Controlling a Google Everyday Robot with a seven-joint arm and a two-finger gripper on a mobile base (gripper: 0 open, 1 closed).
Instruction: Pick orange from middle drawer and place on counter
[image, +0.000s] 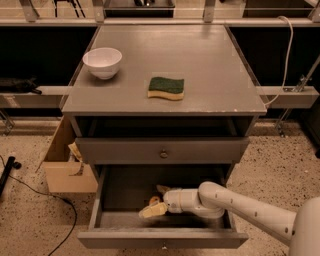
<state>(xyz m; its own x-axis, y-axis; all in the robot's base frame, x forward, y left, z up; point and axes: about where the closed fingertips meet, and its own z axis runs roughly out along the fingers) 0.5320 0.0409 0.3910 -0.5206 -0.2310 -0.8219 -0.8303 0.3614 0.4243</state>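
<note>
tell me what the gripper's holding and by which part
Cannot tell. The gripper is inside the open drawer, right at the orange, but whether it grips it doesn't show.

A white bowl (102, 62) and green-and-yellow sponge (166, 88) sit apart — a cardboard box (67, 172) stands lower left.

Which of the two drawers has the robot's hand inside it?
The lower, pulled-out middle drawer: the gripper sits inside it. The drawer front above it, with its round knob, is not pulled out.
</note>
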